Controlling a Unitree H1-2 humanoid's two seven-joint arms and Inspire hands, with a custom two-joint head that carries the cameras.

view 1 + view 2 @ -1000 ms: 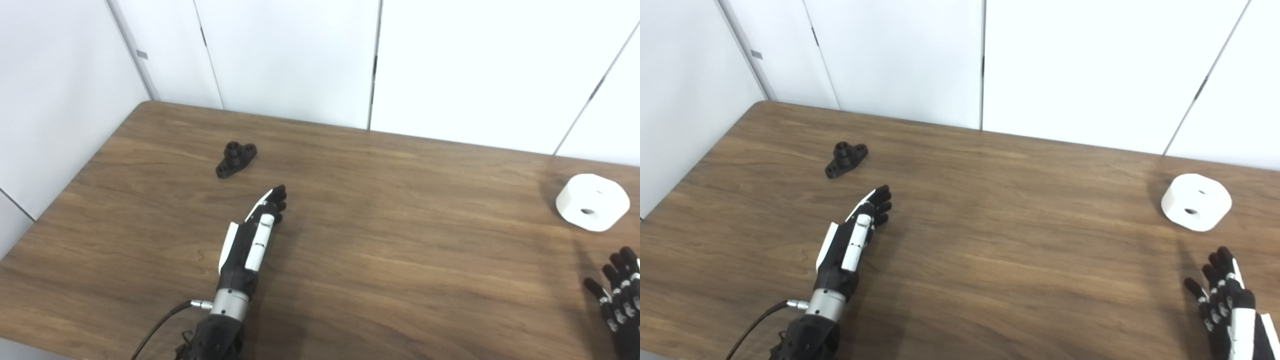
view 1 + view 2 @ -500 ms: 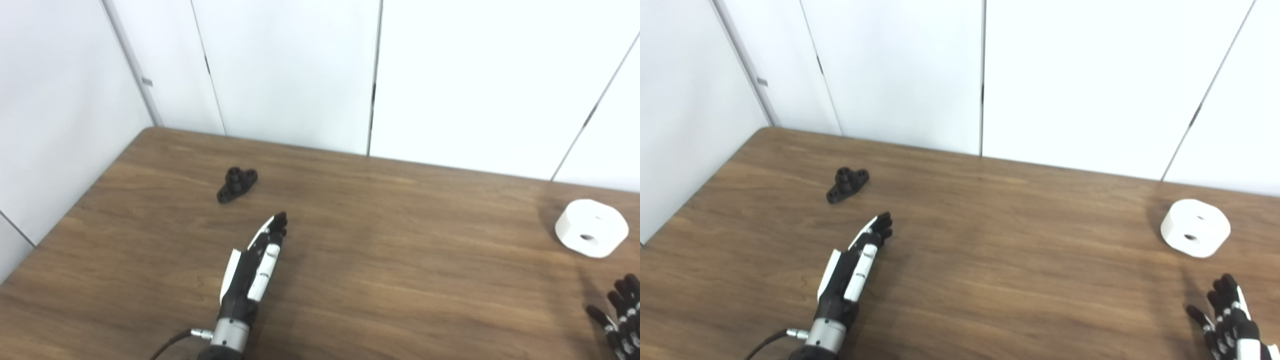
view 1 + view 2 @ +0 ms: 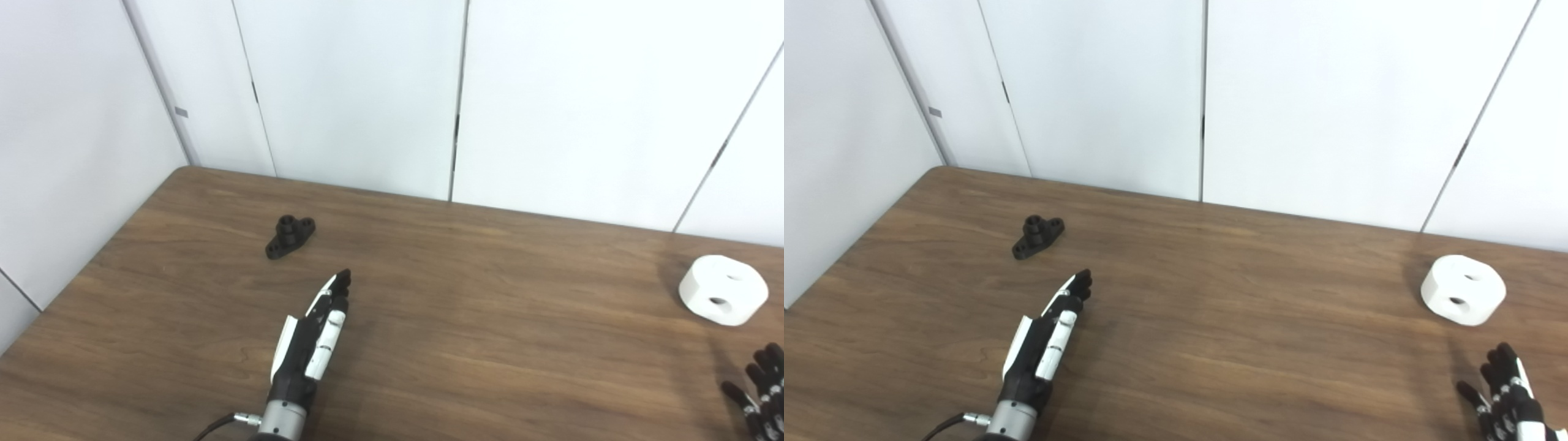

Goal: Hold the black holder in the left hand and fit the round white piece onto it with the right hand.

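Plainly, nothing is held yet. On the brown wooden table (image 3: 465, 343) the black holder (image 3: 290, 236) lies by itself toward ten o'clock of the tabletop, a small dark part with a raised round boss and flat lugs, its long axis running from seven to one o'clock. The left hand (image 3: 313, 334) comes in from the bottom edge at about six o'clock and stretches over the wood, turned edge-on, its fingers (image 3: 339, 286) straight, close together and pointing toward one o'clock. It grasps nothing. The holder sits at about eleven o'clock from those fingertips, near but clearly apart from them, with bare wood between.

Far over at three o'clock of the table rests the round white piece (image 3: 1462, 297), a thick white disc with two holes showing in it, standing free near the table's right side. The right hand (image 3: 1505, 395) shows only partly in the bottom right corner, at about five o'clock: its dark fingers are spread and extended upward toward twelve o'clock, and it holds nothing. The white piece lies at about eleven o'clock from it, apart from the fingertips. White wall panels (image 3: 355, 92) stand behind the table's far edge.
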